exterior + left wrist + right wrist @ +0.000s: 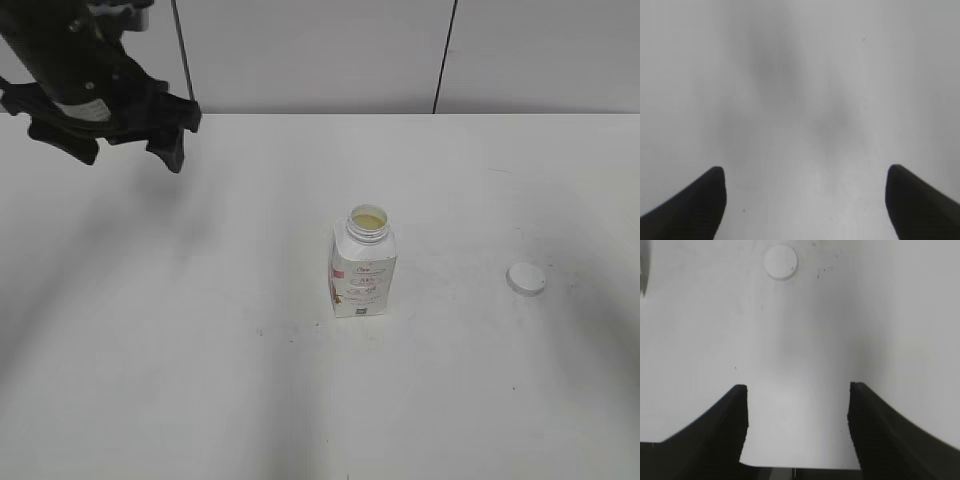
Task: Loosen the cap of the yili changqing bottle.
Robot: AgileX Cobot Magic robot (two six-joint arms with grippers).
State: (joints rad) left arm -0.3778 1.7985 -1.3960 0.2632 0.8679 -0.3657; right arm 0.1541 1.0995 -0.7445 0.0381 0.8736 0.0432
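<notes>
The yili changqing bottle stands upright mid-worktop, neck open, pale liquid visible inside. The cap lies flat to the bottle's right, well apart from it, so we judge the loosening done. The left tool hangs up and far left of the bottle, fingers apart and holding nothing. The right tool is out of the exterior view; its wrist camera shows it spread, empty, the cap ahead. For this step we'd keep both tools clear of the bottle and avoid tipping it.
</notes>
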